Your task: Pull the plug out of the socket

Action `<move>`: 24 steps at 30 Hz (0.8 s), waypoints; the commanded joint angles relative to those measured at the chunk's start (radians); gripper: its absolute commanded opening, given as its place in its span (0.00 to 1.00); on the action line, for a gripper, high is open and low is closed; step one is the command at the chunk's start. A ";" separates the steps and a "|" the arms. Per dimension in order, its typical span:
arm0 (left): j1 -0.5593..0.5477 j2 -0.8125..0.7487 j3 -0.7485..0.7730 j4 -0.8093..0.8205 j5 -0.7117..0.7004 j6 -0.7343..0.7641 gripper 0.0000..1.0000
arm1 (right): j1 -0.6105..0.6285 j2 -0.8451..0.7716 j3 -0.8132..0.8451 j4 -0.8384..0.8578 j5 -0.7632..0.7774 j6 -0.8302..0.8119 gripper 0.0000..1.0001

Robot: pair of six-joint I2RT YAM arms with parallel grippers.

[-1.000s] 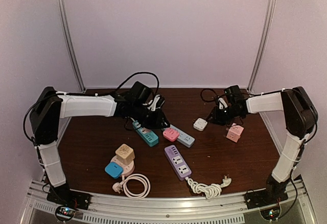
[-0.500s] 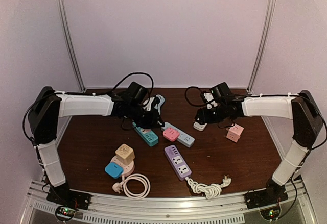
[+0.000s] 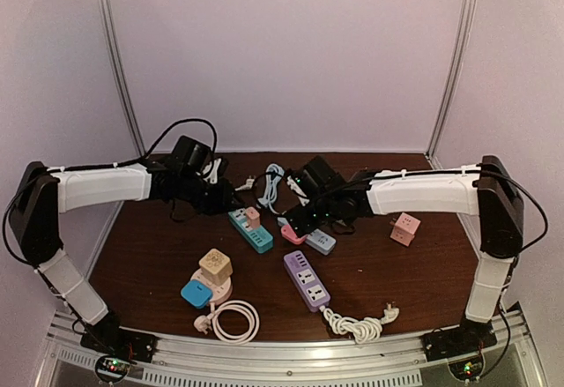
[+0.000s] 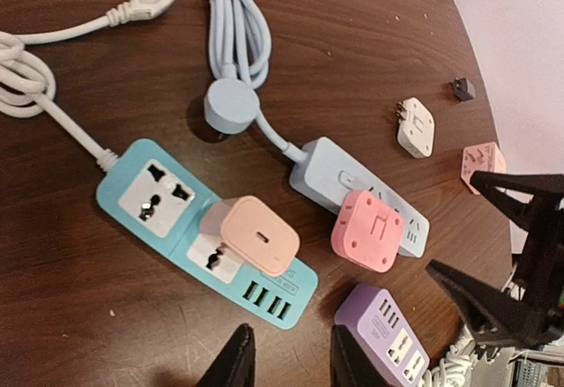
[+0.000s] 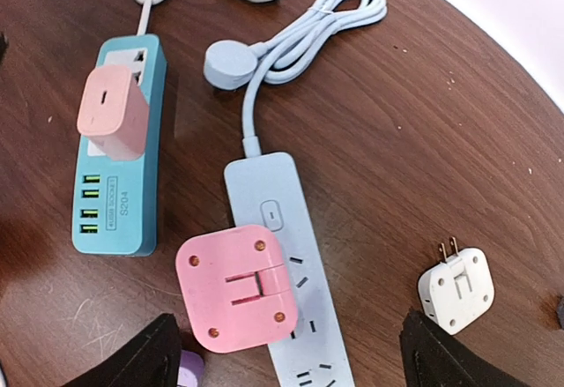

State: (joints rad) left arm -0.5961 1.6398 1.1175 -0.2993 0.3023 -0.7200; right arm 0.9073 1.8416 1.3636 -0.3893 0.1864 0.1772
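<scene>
A peach plug (image 4: 256, 235) (image 5: 112, 109) (image 3: 252, 214) stands in the teal socket strip (image 4: 141, 202) (image 5: 119, 202) (image 3: 256, 235). A pink square plug (image 5: 233, 288) (image 4: 368, 231) (image 3: 293, 233) sits on the light blue socket strip (image 5: 273, 193) (image 4: 330, 171) (image 3: 321, 241). My right gripper (image 5: 295, 360) (image 3: 300, 219) hovers over the pink plug, jaws wide open and empty. My left gripper (image 4: 295, 365) (image 3: 231, 200) hangs just left of the teal strip, its fingers a little apart with nothing between them.
A purple strip (image 3: 306, 279) (image 4: 388, 334) lies nearer, its white cord (image 3: 357, 323) coiled in front. A white adapter (image 5: 456, 290) (image 4: 416, 127) and pink cube (image 3: 404, 227) lie to the right. A tan cube (image 3: 215, 265), blue plug (image 3: 196, 293) and cable loop (image 3: 231, 318) sit front left.
Both arms swung left. The right gripper left the white adapter, opened wide and now hovers over the pink plug. The left gripper drew back off the teal strip and opened slightly.
</scene>
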 commanded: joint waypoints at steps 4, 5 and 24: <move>0.092 -0.127 -0.080 0.027 -0.012 0.002 0.33 | 0.119 0.156 0.130 -0.136 0.223 -0.050 0.92; 0.102 -0.135 -0.086 0.026 -0.009 0.004 0.33 | 0.129 0.178 0.148 -0.151 0.243 -0.048 0.92; 0.131 -0.139 -0.104 0.043 0.035 0.012 0.34 | 0.174 0.435 0.374 -0.319 0.571 -0.049 0.71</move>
State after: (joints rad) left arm -0.4702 1.5082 1.0206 -0.2932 0.3218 -0.7185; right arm 1.0760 2.2665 1.7245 -0.6853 0.7036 0.1535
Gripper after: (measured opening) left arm 0.337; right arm 0.783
